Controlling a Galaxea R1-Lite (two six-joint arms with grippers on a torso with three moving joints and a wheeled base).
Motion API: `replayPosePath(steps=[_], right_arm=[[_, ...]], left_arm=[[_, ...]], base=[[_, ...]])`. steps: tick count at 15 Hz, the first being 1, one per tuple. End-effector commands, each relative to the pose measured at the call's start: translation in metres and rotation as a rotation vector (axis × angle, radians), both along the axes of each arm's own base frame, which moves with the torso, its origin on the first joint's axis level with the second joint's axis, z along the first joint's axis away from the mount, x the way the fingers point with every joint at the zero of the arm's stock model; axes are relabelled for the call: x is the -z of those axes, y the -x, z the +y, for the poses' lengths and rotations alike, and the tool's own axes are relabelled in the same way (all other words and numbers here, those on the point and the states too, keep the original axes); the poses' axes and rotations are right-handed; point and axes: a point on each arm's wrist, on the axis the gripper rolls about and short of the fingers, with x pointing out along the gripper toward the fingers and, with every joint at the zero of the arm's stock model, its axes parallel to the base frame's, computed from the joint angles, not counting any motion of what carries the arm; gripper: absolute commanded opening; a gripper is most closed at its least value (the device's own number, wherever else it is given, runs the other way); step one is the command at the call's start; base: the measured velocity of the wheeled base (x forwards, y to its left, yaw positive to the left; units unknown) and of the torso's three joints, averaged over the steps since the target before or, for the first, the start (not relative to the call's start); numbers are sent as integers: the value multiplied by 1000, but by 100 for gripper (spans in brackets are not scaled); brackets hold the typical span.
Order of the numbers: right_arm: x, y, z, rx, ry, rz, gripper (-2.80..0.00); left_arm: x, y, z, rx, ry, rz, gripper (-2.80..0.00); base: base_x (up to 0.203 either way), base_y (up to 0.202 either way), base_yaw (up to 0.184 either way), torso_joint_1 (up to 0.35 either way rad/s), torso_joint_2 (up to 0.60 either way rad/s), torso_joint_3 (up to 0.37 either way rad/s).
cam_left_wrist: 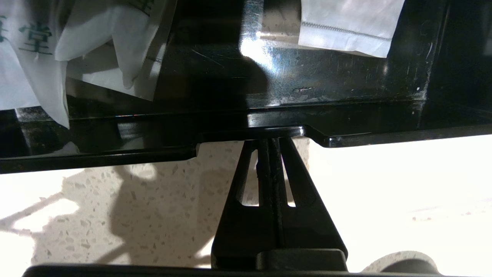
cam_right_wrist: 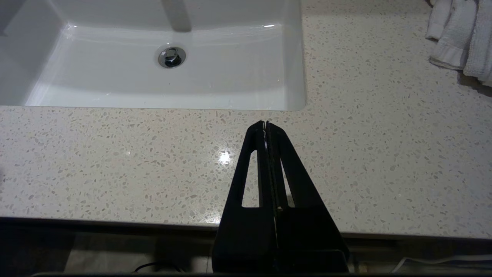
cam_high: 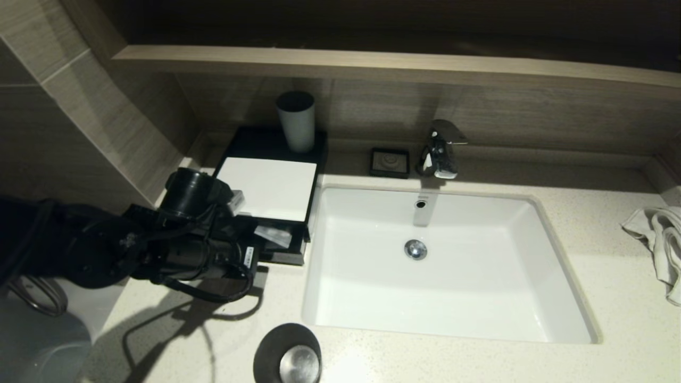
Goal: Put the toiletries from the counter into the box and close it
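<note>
The black box [cam_high: 266,186] with its white top panel stands left of the sink, and its front drawer [cam_high: 284,258] is pulled partly out. White sachets with green print lie inside the drawer [cam_high: 274,235]. The left wrist view shows them in two places, one group of sachets [cam_left_wrist: 34,57] and another sachet [cam_left_wrist: 346,27], behind the drawer's glossy front wall [cam_left_wrist: 346,123]. My left arm [cam_high: 186,250] reaches in from the left. The left gripper [cam_left_wrist: 271,140] is shut and empty, its tips against the notch in the drawer's front edge. My right gripper [cam_right_wrist: 266,124] is shut and empty above the counter [cam_right_wrist: 115,161] near its front edge.
A grey cup [cam_high: 296,122] stands on the box's back end. A small black soap dish [cam_high: 390,162] and the faucet [cam_high: 440,149] are behind the white sink [cam_high: 452,298]. A towel [cam_high: 659,244] lies at the right and a black cup [cam_high: 290,354] at the counter's front.
</note>
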Motion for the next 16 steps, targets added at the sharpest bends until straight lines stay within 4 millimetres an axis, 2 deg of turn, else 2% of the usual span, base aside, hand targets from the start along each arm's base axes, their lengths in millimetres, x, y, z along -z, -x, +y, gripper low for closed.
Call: replayPosePath(steps=[1,16], right_arm=[[0,0,0,0,0,0,-280],[0,0,0,0,0,0,-280]], left_arm=[[-1,-2,0,-6,7,-10,-280],[-12,-11,-4,-42,90,-97,-280]], base=[[0,0,0,0,0,0],[0,0,0,0,0,0]])
